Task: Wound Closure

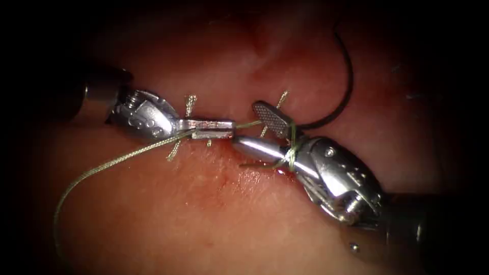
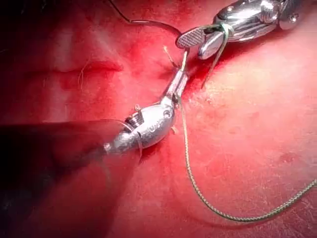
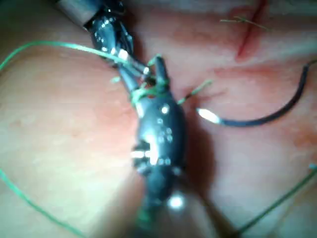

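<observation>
Pork-belly tissue (image 1: 153,214) spreads beneath both tools, its cut (image 1: 224,140) running between them, red fluid (image 1: 244,178) pooled just below it; the right hand (image 1: 260,130) reaches in from the right with its jaws spread wide, holding nothing, while several turns of thread (image 1: 291,147) circle its jaws near their hinge; the left hand (image 1: 232,128), pointing rightward along the cut, is clamped on the thread close to the right hand's tips, the long strand (image 1: 102,168) trailing off to the lower left; the curved needle (image 1: 346,81) lies free on the tissue right of the cut, arcing behind the right hand and nearer to it than to the left; short cut ends of thread (image 1: 189,104) stick up from earlier stitches beside the cut.
</observation>
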You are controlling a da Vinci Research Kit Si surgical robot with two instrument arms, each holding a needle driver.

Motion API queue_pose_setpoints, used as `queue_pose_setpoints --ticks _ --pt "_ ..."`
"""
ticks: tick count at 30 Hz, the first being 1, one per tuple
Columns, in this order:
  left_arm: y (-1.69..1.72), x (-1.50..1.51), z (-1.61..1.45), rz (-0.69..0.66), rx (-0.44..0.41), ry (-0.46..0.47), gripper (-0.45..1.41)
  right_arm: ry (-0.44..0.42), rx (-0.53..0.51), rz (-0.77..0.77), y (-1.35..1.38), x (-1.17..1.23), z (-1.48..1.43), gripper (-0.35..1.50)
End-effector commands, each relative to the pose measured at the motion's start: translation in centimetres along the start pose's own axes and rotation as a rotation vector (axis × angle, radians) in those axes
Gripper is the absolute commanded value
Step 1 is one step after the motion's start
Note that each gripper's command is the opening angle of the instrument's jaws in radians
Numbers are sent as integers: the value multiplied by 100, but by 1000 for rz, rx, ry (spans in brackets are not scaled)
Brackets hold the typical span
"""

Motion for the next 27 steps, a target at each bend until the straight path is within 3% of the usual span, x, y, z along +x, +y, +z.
queue_pose_setpoints --ticks 1,6,18,27 --pt "1 -6 8 3 -5 3 -45 -11 -26 16 1 -8 2 44" --pt "7 -2 20 4 -13 6 -45 -18 -102 64 7 -11 -6 44" --pt "20 9 43 5 -35 7 -45 -138 -272 229 31 -28 -12 49" --pt "18 10 47 4 -36 1 -45 -140 -304 262 47 -29 2 54"
